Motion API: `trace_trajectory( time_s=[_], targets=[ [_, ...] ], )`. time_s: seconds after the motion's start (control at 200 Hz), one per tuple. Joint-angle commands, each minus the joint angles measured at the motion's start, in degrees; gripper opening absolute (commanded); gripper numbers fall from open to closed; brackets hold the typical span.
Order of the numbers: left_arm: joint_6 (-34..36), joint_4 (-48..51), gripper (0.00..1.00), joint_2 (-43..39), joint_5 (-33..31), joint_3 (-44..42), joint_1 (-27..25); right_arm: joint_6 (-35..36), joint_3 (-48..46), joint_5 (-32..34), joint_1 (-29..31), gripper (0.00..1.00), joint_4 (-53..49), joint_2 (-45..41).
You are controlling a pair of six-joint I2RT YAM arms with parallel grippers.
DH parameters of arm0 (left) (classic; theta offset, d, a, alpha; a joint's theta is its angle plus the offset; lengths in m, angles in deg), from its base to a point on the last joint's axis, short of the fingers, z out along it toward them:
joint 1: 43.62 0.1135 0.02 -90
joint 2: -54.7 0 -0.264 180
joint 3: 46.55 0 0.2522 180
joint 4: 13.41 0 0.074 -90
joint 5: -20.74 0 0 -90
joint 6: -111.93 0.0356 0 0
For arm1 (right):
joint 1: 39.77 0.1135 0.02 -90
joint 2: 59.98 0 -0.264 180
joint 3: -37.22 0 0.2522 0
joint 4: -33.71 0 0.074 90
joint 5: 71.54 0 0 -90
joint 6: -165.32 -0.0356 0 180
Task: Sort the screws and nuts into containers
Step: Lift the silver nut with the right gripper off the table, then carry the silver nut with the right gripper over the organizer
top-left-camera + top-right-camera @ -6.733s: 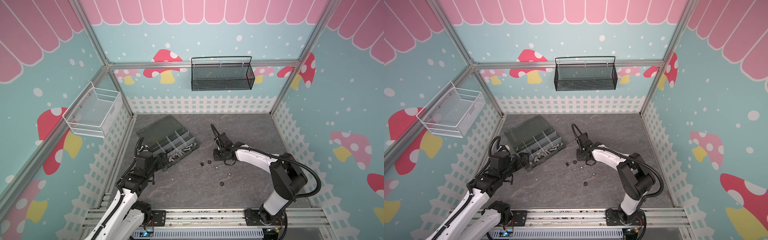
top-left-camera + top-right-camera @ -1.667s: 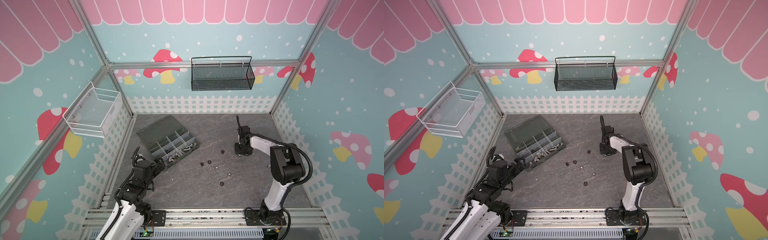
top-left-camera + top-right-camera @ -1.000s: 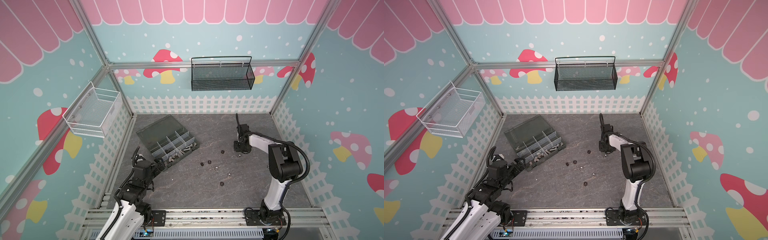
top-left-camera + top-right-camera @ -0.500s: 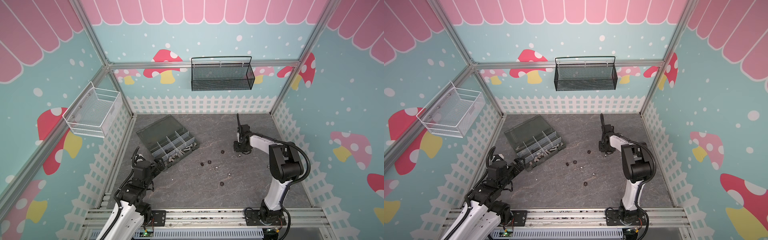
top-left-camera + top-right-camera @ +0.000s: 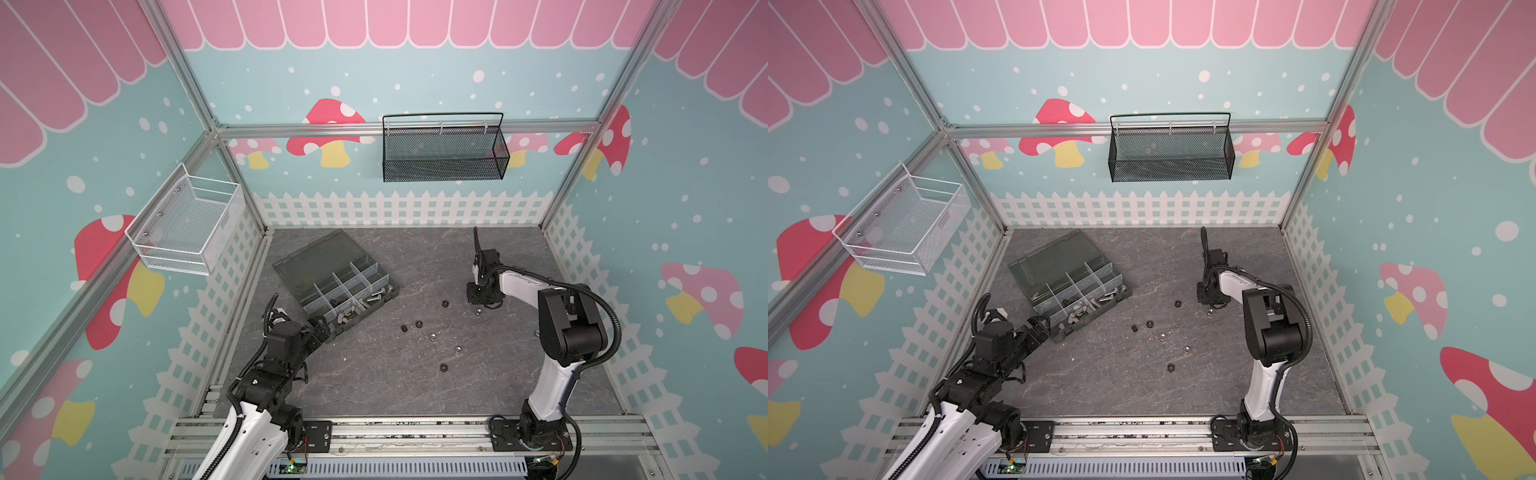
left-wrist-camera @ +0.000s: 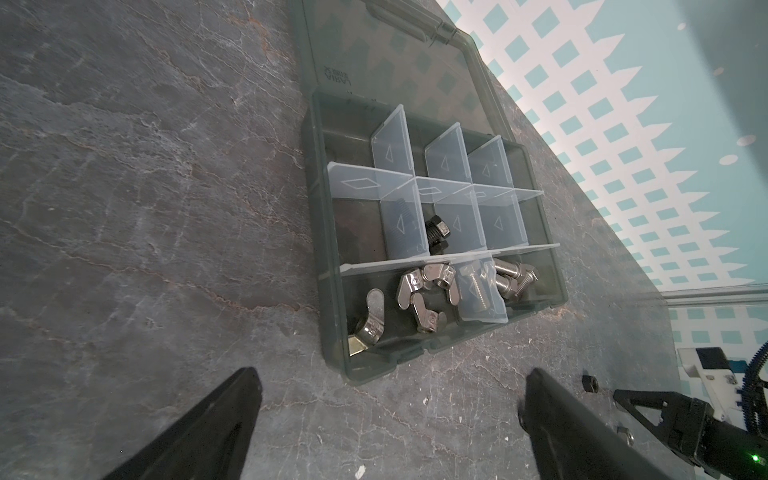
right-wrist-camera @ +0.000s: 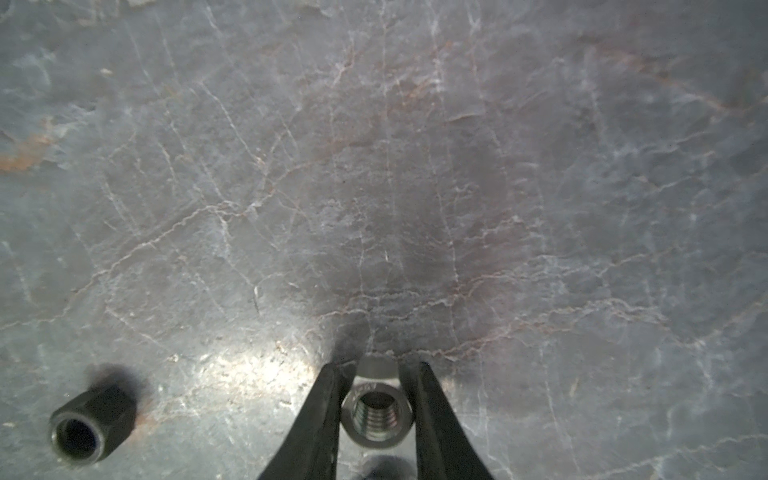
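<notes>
A dark grey organizer box lies open at the left, its containers split by clear dividers. Silver wing nuts, silver screws and a black screw lie in separate compartments. Several loose nuts lie on the table, among them black ones and silver ones. My right gripper points down at the table, its two fingers pressed against the sides of a silver nut. A black nut lies beside it. My left gripper stands open just off the box's near corner, holding nothing.
A white wire basket hangs on the left wall and a black mesh basket on the back wall. White fence-print walls close in the grey stone-look table on three sides.
The right gripper's jaws have narrowed onto the silver nut while the arm stayed in place. The left arm has not moved.
</notes>
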Motion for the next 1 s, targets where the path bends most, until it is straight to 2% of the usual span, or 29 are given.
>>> trace_trajectory(
  time_s=[0.0, 0.275, 0.45, 0.685, 0.996],
  targets=[
    [0.0, -0.2, 1.0, -0.5, -0.3, 0.4, 0.4, 0.5, -2.7, -0.7, 0.2, 0.19, -3.6, 1.3],
    [0.1, -0.2, 1.0, -0.4, -0.4, 0.4, 0.4, -0.2, -3.3, -1.2, 1.0, 0.13, -3.7, -4.7],
    [0.1, -0.2, 1.0, -0.3, -0.3, 0.4, 0.4, -1.0, -1.8, -1.3, 4.4, 0.13, -4.9, -7.1],
    [0.0, -0.2, 1.0, -0.3, -0.2, 0.3, 0.4, -2.5, 5.9, 0.0, 14.0, 0.12, -6.8, -8.1],
    [-0.3, -0.2, 1.0, 0.1, -0.3, 0.3, 0.4, -1.9, 24.5, -1.1, 28.0, 0.12, -7.9, 0.3]
  ],
)
